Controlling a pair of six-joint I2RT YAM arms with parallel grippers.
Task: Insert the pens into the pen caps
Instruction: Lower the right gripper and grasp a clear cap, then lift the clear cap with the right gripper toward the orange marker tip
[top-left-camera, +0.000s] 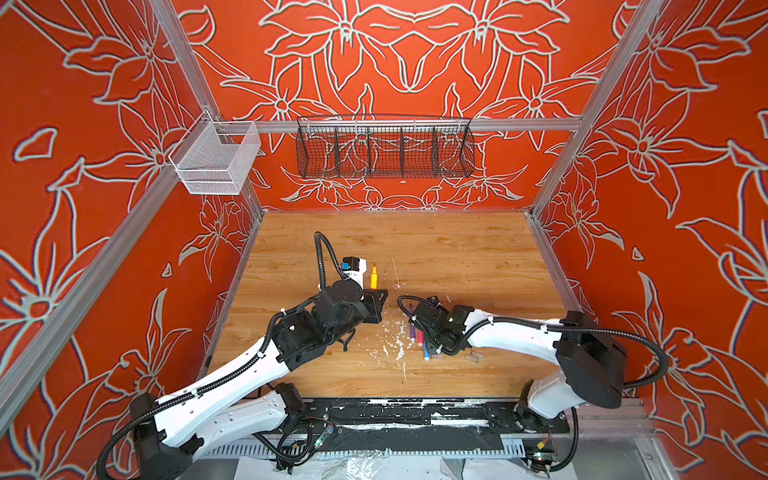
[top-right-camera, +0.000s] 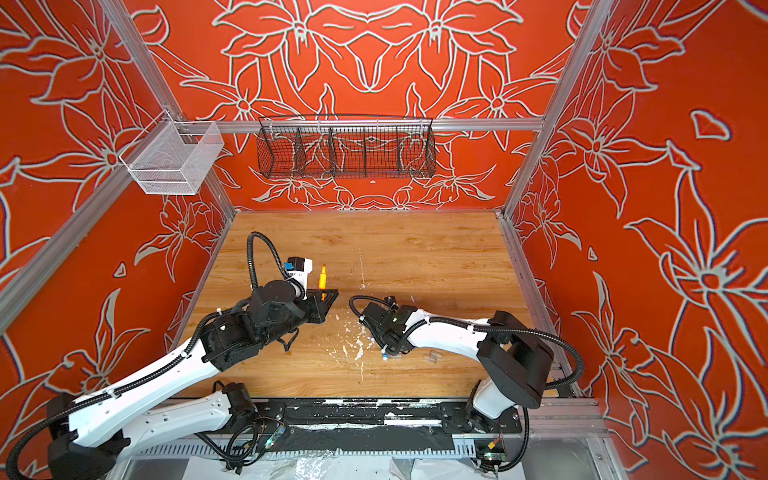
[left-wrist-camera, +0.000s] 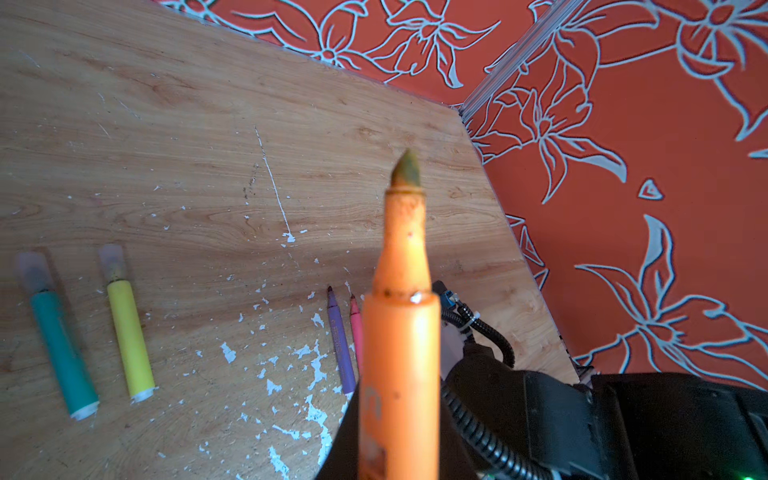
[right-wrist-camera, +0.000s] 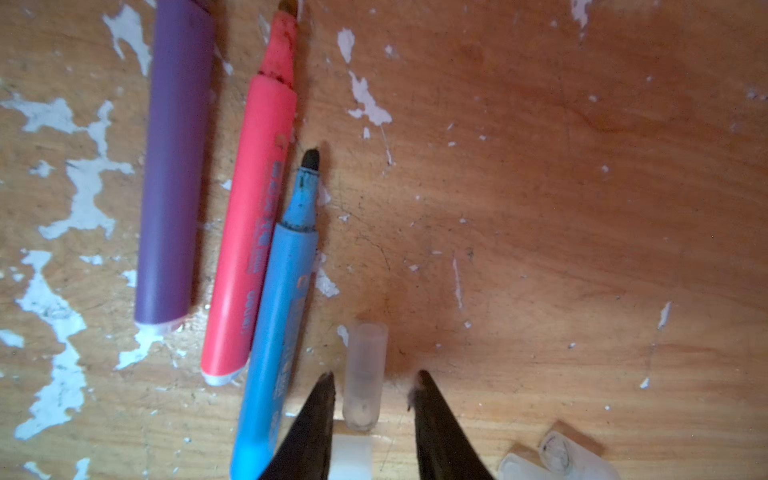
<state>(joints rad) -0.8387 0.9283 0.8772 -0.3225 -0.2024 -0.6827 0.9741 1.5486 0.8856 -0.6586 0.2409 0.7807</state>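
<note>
Wood-grain table (top-left-camera: 436, 249): we find the green pen (left-wrist-camera: 62, 349) and yellow pen (left-wrist-camera: 129, 336) capped, side by side. The left gripper (top-left-camera: 375, 296) clamps the orange pen (top-left-camera: 374, 277), bare tip up. The purple pen (right-wrist-camera: 172, 166), pink-red pen (right-wrist-camera: 257, 216) and blue pen (right-wrist-camera: 278, 332) lie uncapped together. Just beside them a clear cap (right-wrist-camera: 365, 361) lies ungripped between the parted jaws of the right gripper (right-wrist-camera: 375, 373). Two spare caps (right-wrist-camera: 561, 455) lie near.

Four cameras are watching one table (top-left-camera: 457, 249).
Both top views are looking down from high above its 6 o'clock edge; the left wrist camera is peering close along the orange pen (left-wrist-camera: 399, 353), the right one is hanging just over the clear cap to the right of the purple pen (right-wrist-camera: 172, 166), near 5 o'clock of centre, which both wrist views are sharing.
</note>
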